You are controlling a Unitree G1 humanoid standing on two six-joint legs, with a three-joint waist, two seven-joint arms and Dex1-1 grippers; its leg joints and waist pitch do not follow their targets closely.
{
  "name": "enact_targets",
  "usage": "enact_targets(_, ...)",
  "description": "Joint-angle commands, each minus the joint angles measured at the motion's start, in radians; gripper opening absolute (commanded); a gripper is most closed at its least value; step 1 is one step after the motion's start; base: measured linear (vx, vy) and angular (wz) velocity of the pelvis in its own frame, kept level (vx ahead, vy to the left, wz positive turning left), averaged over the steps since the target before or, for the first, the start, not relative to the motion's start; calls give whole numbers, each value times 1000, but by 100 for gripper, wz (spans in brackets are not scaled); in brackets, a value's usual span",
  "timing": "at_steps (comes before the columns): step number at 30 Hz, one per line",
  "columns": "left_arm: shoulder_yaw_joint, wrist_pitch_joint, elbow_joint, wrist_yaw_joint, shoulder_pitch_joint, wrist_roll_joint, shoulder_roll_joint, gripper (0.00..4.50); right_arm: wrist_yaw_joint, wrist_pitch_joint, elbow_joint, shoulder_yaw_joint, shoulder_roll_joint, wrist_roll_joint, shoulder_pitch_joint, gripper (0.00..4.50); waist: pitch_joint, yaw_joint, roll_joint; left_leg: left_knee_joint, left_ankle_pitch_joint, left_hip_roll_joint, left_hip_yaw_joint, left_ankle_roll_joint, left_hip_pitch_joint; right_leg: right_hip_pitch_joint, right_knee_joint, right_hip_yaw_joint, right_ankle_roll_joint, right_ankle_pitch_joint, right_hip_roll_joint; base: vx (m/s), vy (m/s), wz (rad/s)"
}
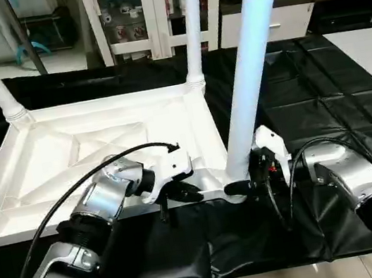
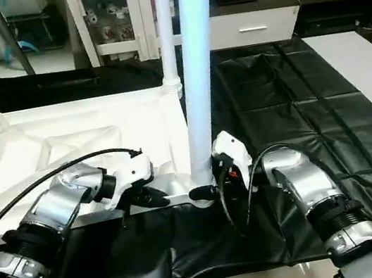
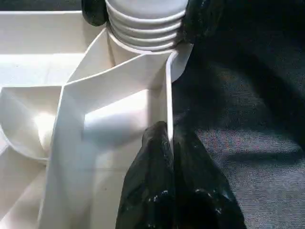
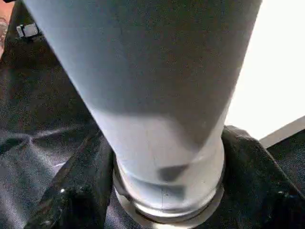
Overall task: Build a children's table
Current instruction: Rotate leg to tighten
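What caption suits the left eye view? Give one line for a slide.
Right gripper grasps the third leg at its corner socket while the left gripper pinches the upturned tabletop's rim.

Both silver forearms are seen reaching forward and inward from the lower corners of the head view. The left gripper [image 1: 181, 195] is held low and slanted downward, its jaws pressed together on a thin white edge. The right gripper [image 2: 213, 191] is turned inward toward the left one, its black fingers [image 4: 81, 191] set on either side of a white tube's base.
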Motion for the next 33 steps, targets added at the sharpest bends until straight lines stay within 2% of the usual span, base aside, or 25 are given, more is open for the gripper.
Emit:
enact_targets(1, -51, 23, 24, 7, 42, 29, -19, 0, -80, 1, 23, -9, 32, -15, -14, 274, -49, -2, -7, -63, -215, 32, -7, 38, 0, 45, -83, 55, -208, -237, -81, 0, 0, 0)
enact_targets(3, -31, 31, 29, 50, 40, 23, -36, 0, -184, 15, 33, -31, 79, -19, 1, 273, -46, -7, -20, -67, -240, 32, -8, 29, 1, 42, -93, 55, -179, -323, -83, 0, 0, 0)
enact_targets(4, -19, 32, 40, 83, 35, 23, -48, 0, -238, 28, 32, -42, 107, -18, 15, 272, -44, -10, -20, -69, -253, 32, -10, 21, 3, 38, -98, 56, -158, -374, -85, 0, 0, 0)
enact_targets(5, -9, 28, 54, 115, 28, 25, -58, 0, -287, 36, 29, -53, 133, -16, 29, 272, -42, -11, -16, -71, -265, 32, -11, 16, 5, 34, -100, 57, -150, -397, -85, 0, 0, 0)
enact_targets(6, 3, 27, 72, 157, 18, 27, -70, 0, -349, 46, 32, -71, 164, -13, 42, 272, -41, -14, -16, -72, -278, 31, -12, 10, 8, 32, -105, 57, -141, -421, -85, 0, 0, 0)
enact_targets(7, 10, 27, 80, 178, 13, 28, -76, 0, -384, 52, 36, -82, 181, -12, 47, 272, -38, -21, -18, -78, -326, 30, -18, -7, 11, 30, -113, 53, -111, -496, -87, 0, 0, 0)
enact_targets(9, 24, 30, 95, 225, -1, 30, -92, 0, -488, 59, 61, -111, 222, -18, 53, 272, -40, -30, -20, -82, -357, 31, -23, -20, 14, 30, -117, 52, -94, -521, -89, 0, 0, 0)
enact_targets(11, 39, 43, 107, 261, -14, 25, -111, 0, -596, 69, 95, -146, 260, -20, 53, 272, -40, -37, -19, -85, -370, 31, -25, -21, 12, 30, -116, 52, -92, -503, -87, 0, 0, 0)
enact_targets(13, 64, 58, 124, 334, -34, 21, -142, 0, -752, 68, 143, -200, 305, -19, 43, 272, -40, -44, -12, -84, -392, 30, -24, -33, 19, 20, -118, 55, -104, -493, -87, 0, 0, 0)
enact_targets(15, 72, 64, 130, 360, -42, 20, -154, 0, -808, 66, 162, -220, 322, -18, 37, 272, -43, -49, -15, -87, -395, 30, -26, -38, 18, 25, -115, 53, -114, -446, -84, 0, 0, 0)
enact_targets(16, 88, 73, 140, 400, -53, 18, -174, 0, -898, 53, 184, -252, 347, -15, 31, 272, -43, -50, -8, -87, -394, 31, -26, -41, 17, 24, -113, 54, -119, -427, -83, 0, 0, 0)
enact_targets(18, 108, 75, 164, 465, -74, 19, -208, 0, -1095, 2, 207, -324, 402, -16, 20, 272, -44, -55, -9, -87, -388, 30, -22, -44, 17, 25, -111, 57, -133, -372, -81, 0, 0, 0)
enact_targets(19, 113, 58, 195, 515, -94, 27, -232, 0, -1254, -59, 227, -390, 458, 4, 6, 272, -45, -54, -5, -85, -386, 27, -19, -50, 23, 19, -111, 59, -139, -355, -81, 0, 0, 0)
enact_targets(20, 113, 58, 195, 515, -94, 27, -232, 0, -1254, -59, 227, -390, 458, 4, 6, 272, -44, -55, -7, -85, -386, 26, -17, -52, 25, 15, -114, 62, -139, -353, -80, 0, 0, 0)
enact_targets(21, 112, 54, 204, 523, -100, 29, -237, 0, -1290, -69, 234, -402, 473, 9, 1, 272, -46, -53, -9, -85, -379, 25, -18, -50, 24, 20, -109, 61, -142, -331, -77, 0, 0, 0)
enact_targets(22, 109, 48, 213, 529, -105, 35, -241, 0, -1284, -78, 236, -388, 485, -4, -6, 272, -46, -52, -7, -85, -368, 25, -16, -44, 22, 20, -106, 64, -146, -291, -76, 0, 0, 0)
enact_targets(24, 105, 42, 221, 533, -109, 40, -243, 0, -1267, -90, 234, -365, 493, -24, -13, 272, -47, -52, -12, -85, -355, 24, -13, -35, 21, 23, -103, 65, -149, -261, -73, 0, 0, 0)
enact_targets(25, 104, 41, 225, 535, -111, 41, -244, 0, -1260, -94, 234, -360, 494, -28, -17, 272, -48, -50, -13, -83, -332, 23, -11, -19, 20, 25, -100, 68, -156, -237, -73, 0, 0, 0)
enact_targets(27, 104, 40, 225, 532, -110, 40, -238, 0, -1240, -93, 234, -360, 489, -23, -21, 272, -50, -49, -15, -83, -295, 23, -10, -9, 14, 30, -96, 70, -164, -200, -74, 0, 0, 0)
enact_targets(29, 106, 29, 234, 522, -109, 44, -227, 0, -1185, -111, 225, -352, 482, -22, -20, 272, -51, -48, -12, -82, -260, 24, -10, -4, 11, 34, -90, 69, -171, -161, -73, 0, 0, 0)
enact_targets(31, 106, 16, 232, 511, -105, 43, -215, 0, -1138, -116, 191, -331, 465, -23, -11, 328, -52, -49, -13, -81, -244, 24, -9, 3, 8, 38, -88, 68, -180, -136, -73, 0, 0, 0)
enact_targets(33, 107, 8, 231, 508, -102, 41, -211, 0, -1128, -114, 174, -324, 458, -25, -7, 344, -50, -49, -13, -82, -253, 25, -9, 6, 8, 38, -89, 68, -181, -147, -73, 0, 0, 0)
